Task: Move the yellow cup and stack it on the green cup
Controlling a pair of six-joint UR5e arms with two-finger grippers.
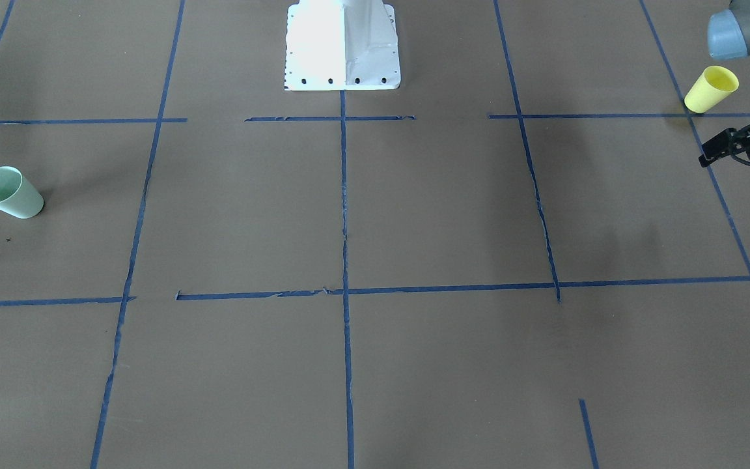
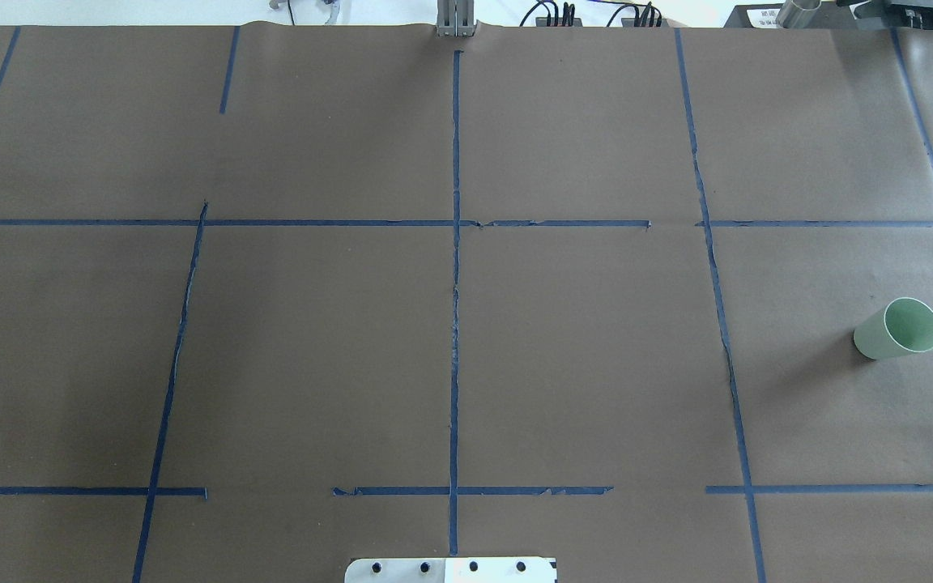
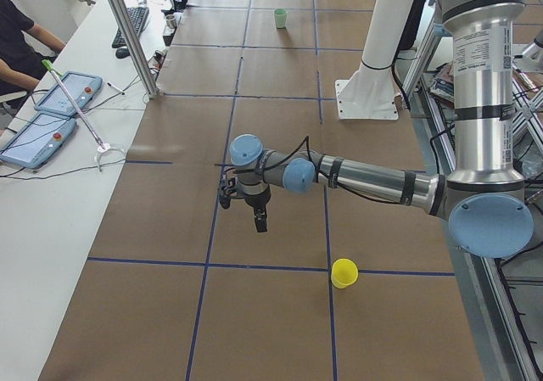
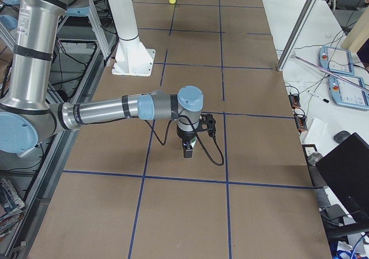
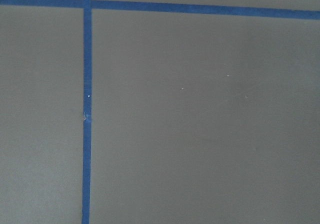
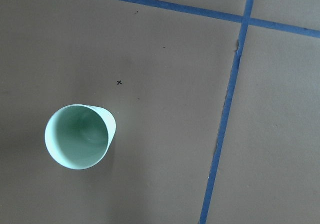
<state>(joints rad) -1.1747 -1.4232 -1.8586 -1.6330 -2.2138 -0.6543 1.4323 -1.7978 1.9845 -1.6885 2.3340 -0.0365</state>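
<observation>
The yellow cup (image 1: 711, 88) stands upright on the brown paper at a tape crossing and also shows in the exterior left view (image 3: 344, 272). My left gripper (image 3: 259, 221) hovers above the paper, apart from that cup, toward the operators' side. Only part of it shows at the front view's right edge (image 1: 719, 150). It is open. The green cup (image 2: 897, 328) stands upright at the far right and is empty (image 6: 79, 136). My right gripper (image 4: 188, 150) hangs low over the paper. It is open. No fingers show in either wrist view.
Blue tape lines (image 2: 455, 243) divide the brown paper into squares. The white robot base (image 1: 342, 45) stands at the middle of the robot's edge. A side bench with tablets (image 3: 51, 109) and a metal post (image 3: 127, 33) lies past the far edge.
</observation>
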